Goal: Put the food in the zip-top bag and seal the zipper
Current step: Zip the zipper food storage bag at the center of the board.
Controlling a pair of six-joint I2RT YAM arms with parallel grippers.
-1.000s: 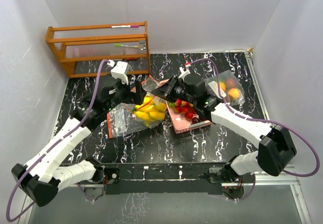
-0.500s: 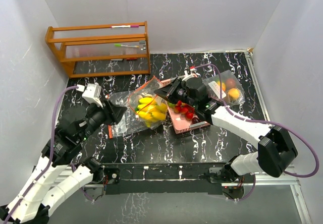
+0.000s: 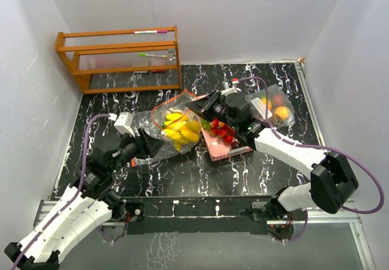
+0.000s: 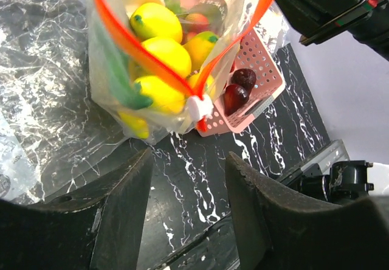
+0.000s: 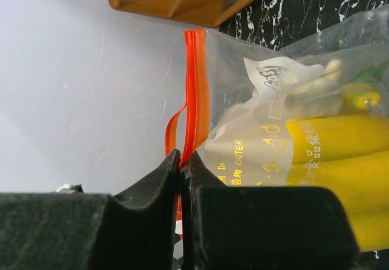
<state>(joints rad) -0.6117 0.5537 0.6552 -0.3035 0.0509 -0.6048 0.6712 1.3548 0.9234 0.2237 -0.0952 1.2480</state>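
Note:
A clear zip-top bag with an orange zipper holds yellow bananas and lemons and a green leafy piece. My right gripper is shut on the bag's orange zipper strip and holds that end up. The white slider sits at the bag's near end, and the zipper gapes open beyond it. My left gripper is open and empty, just short of the slider, over the table. Red berries and dark plums lie in the pink tray.
A second clear bag with oranges lies at the right rear. A flat clear plastic bag lies under my left gripper. A wooden rack stands at the back left. White walls close in the back and both sides.
My left arm has moved lower and towards the near side. The bag still hangs from my right gripper alone and has stayed about where it was.

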